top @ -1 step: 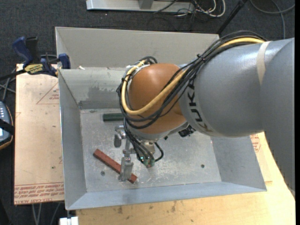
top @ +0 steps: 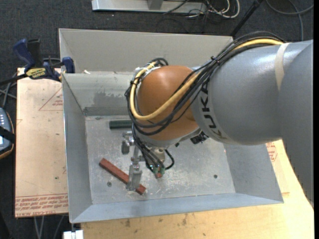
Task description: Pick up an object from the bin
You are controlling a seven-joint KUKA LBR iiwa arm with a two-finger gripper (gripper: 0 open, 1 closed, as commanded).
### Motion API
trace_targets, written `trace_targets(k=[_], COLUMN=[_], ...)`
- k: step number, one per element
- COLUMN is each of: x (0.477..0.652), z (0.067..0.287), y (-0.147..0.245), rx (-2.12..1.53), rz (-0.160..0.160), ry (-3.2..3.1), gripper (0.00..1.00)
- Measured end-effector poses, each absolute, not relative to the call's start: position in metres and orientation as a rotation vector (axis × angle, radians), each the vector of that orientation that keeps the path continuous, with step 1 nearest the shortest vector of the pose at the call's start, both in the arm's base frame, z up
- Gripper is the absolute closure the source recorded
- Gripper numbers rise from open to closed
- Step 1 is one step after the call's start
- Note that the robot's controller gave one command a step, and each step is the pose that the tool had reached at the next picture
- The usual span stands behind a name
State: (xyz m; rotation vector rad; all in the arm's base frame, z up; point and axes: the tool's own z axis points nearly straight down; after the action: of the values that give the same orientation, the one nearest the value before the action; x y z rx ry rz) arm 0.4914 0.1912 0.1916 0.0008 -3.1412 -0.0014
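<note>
**Gripper low over a red-brown stick at the front of the bin**

The grey metal bin (top: 75, 148) has sloping walls and a flat, scuffed floor, and very little lies in it. Two loose things show on that floor: a red-brown stick and a dark bar. Much of the floor's middle and far part is hidden beneath the robot.

The grey arm (top: 249, 98) comes in from the right and covers the bin's right and far portions. A rounded orange cover (top: 164, 98) sits at its wrist, with a bundle of black and yellow cables (top: 149, 117) looped around it.

Below the cover the gripper (top: 133, 183) hangs low in the left-front part of the bin. Its tip meets the near end of the red-brown stick. From this angle it reads as one narrow grey column, so whether the claw is open, closed, or gripping the stick cannot be told.

The red-brown stick (top: 113, 169) is long, thin and straight-edged. It lies flat on the floor near the front wall, slanting from upper left to lower right. A short stub of it pokes out to the right of the gripper's tip.

The dark bar (top: 122, 125) is shorter and nearly black-green. It lies level farther back, close to the back wall's foot, well apart from the stick, with its right end running under the wrist.
</note>
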Motion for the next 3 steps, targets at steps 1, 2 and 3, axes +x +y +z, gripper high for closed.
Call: trace_targets(k=[1,2,3], x=[0.511,0.502,0.533], z=[0.138,0.097,0.071], y=[0.185,0.195,0.178], rx=[-0.083,-0.028,0.15], rz=[-0.006,0.0,-0.002], ry=[-3.147,-3.14,-3.14], gripper=[0.0,0.0,1.0])
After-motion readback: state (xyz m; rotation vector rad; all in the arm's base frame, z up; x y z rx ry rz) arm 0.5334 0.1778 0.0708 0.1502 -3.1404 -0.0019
